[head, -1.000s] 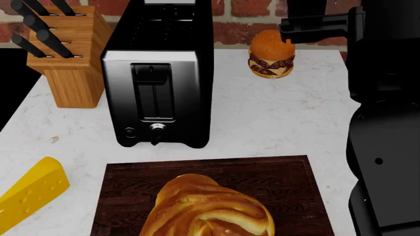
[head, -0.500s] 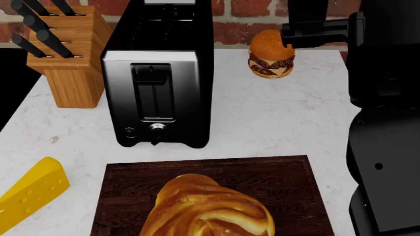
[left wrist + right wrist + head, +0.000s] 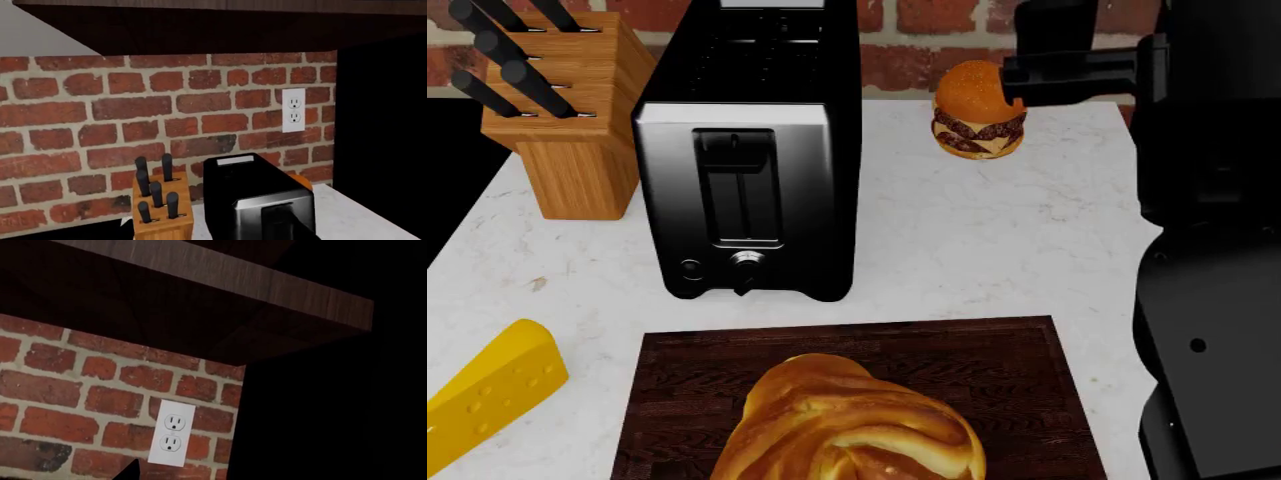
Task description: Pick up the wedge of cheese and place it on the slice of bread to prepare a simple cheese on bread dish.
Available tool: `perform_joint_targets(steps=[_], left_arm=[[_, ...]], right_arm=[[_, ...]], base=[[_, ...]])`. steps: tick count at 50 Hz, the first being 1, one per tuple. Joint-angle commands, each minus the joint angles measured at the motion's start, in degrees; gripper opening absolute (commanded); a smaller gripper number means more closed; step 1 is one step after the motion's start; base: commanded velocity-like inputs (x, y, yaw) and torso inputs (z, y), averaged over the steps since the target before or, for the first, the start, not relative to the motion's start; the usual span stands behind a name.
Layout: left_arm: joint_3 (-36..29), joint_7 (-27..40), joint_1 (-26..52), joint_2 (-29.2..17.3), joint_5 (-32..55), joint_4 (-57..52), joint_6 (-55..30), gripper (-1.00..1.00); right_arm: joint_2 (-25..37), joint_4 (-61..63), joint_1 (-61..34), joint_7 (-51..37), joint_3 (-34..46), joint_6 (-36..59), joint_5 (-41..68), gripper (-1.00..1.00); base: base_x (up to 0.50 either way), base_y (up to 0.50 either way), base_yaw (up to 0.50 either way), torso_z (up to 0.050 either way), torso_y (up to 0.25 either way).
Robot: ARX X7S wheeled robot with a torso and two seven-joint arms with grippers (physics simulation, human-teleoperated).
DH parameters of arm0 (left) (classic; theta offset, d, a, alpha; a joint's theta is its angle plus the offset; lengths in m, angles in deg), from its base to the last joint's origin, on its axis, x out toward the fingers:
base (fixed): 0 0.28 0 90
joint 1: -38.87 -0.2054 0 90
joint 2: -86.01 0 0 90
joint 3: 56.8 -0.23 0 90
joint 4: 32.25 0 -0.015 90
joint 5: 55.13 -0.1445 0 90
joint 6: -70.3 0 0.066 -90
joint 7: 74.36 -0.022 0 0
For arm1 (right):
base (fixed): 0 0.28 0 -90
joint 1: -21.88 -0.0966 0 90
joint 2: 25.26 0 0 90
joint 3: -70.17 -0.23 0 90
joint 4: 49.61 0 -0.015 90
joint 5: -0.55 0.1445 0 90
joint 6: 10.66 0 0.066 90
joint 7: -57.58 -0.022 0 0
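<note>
A: Spotting the wedge of cheese (image 3: pixel 491 396) lower left, untouched beside the slice of bread (image 3: pixel 851 423) on the board (image 3: pixel 1014 360)?

B: Yep. Right gripper (image 3: pixel 1054 75) upper right by the burger (image 3: pixel 977 112); can't tell jaws. Left unseen.

Wall: red brick wall (image 3: pixel 87 390) with pale mortar
Outlet: white double outlet (image 3: pixel 171 433) set in the brick
Overhead: dark wooden shelf (image 3: pixel 220 272) above
Side: black, nothing discernible

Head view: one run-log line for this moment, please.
cheese wedge: on counter, untouched | bread loaf: on cutting board | right arm: raised near burger | claws: not visible | step: grasp not started
</note>
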Motion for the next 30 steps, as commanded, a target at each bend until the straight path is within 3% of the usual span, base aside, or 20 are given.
perform_joint_targets(steps=[1, 30], left_arm=[[1.2, -0.3, -3.2, -1.4, 3.7, -0.8, 1.3, 1.00], [10.0, -2.4, -15.7, -2.6, 7.9, -3.7, -0.6, 1.00]], right_arm=[[0.3, 0.1, 0.1, 0.0, 0.1, 0.1, 0.0, 1.00], [0.3, 0.2, 1.0, -0.7, 0.1, 0.0, 0.2, 1.00]], base=[[0.00, 0.00, 0.00, 0.000, 0.000], [0.00, 0.00, 0.00, 0.000, 0.000]])
